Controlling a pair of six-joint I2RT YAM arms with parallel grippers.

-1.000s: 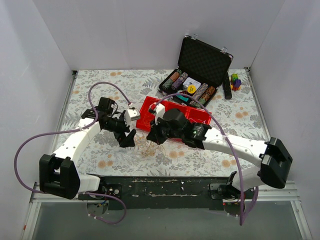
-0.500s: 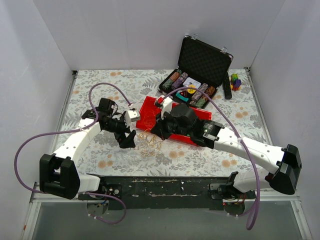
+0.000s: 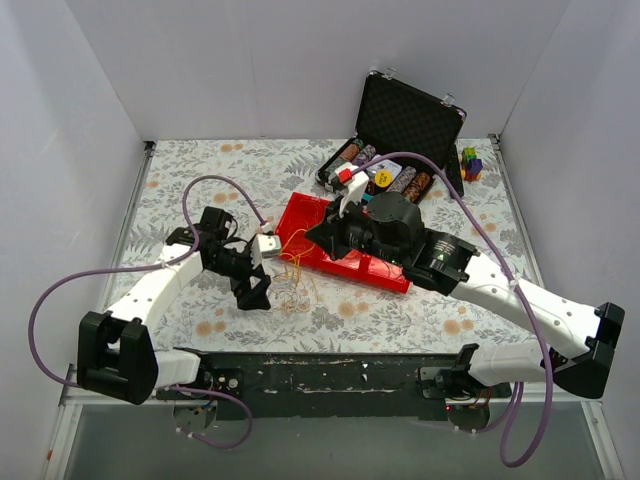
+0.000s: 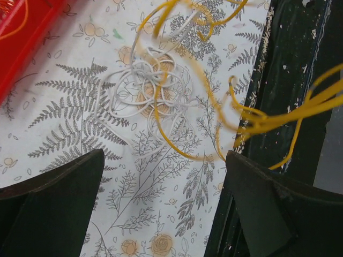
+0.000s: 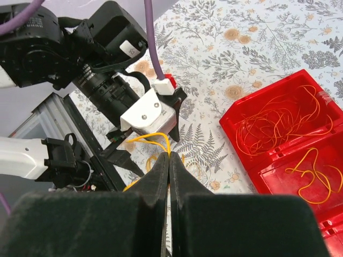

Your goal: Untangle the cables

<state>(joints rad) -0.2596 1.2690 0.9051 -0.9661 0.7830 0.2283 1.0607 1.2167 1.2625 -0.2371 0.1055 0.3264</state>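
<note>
Right gripper (image 5: 169,159) pinched tight on one yellow cable (image 5: 153,138). Left gripper (image 4: 163,184) spread wide, holding nothing. Loose cables (image 4: 144,91), a white coil on tablecloth and yellow loops hanging above, are at its 12 o'clock in the wrist view. Red tray (image 5: 231,119) has orange strands (image 5: 268,126) in one compartment, a few more next door

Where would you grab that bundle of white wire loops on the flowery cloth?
I'd pinch the thin white wire loops at the rim facing the red plastic tray, coming straight down from above: they lie flat, and yellow wire strands cross the side away from it.
</note>
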